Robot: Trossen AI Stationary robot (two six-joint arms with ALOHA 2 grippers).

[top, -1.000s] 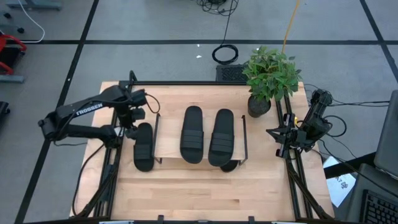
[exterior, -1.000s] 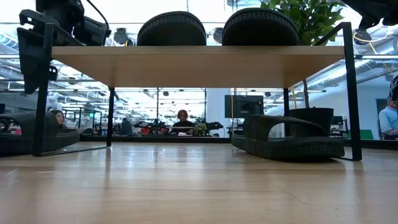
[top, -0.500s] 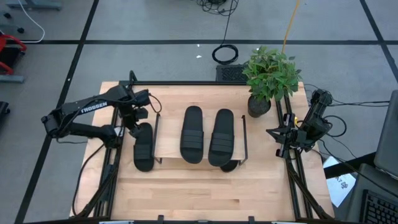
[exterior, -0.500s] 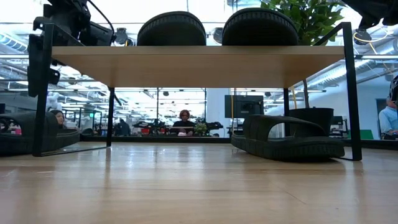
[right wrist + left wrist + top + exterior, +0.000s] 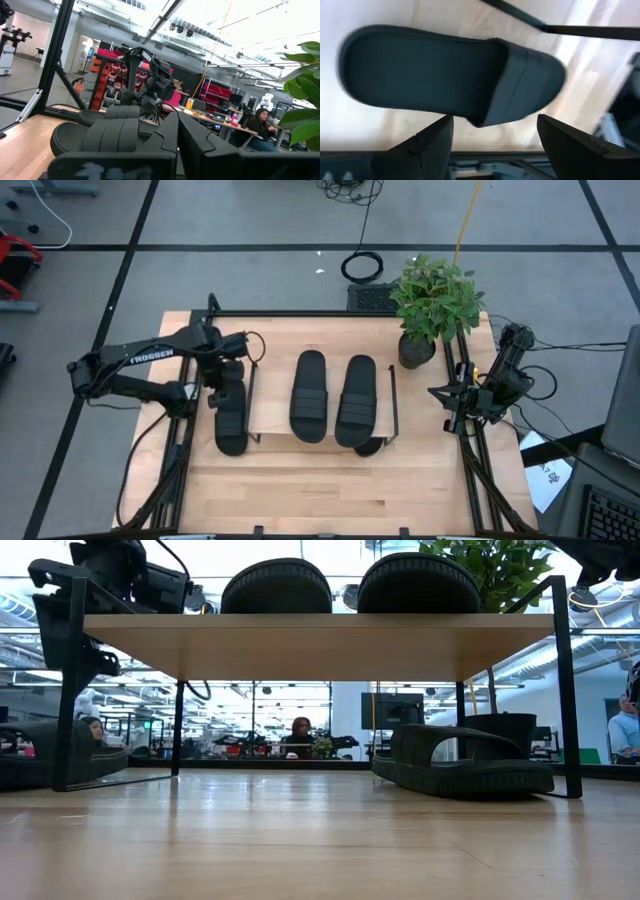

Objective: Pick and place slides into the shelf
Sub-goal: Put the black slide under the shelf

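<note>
Two black slides (image 5: pixel 310 395) (image 5: pixel 357 400) lie side by side, soles down, on the shelf's wooden top board (image 5: pixel 270 415). A third slide (image 5: pixel 465 762) rests on the table under the shelf's right end. The last slide (image 5: pixel 231 417) lies on the table just left of the shelf, and the left wrist view looks down on that slide (image 5: pixel 450 70). My left gripper (image 5: pixel 226 378) hangs open above its far end, pointing steeply down, its fingers (image 5: pixel 432 145) clear of it. My right gripper (image 5: pixel 452 402) waits shut at the table's right edge.
A potted plant (image 5: pixel 432 305) stands at the shelf's far right corner. The shelf's thin black legs (image 5: pixel 65 690) stand close beside the left slide. Bare wooden tabletop (image 5: pixel 320 485) stretches in front of the shelf. People sit in the room beyond the table.
My left gripper has moved a little toward the table's right edge, closer to the shelf and over the left slide's far end, rolling slightly about its own axis. It has stayed open. The slides have not moved.
</note>
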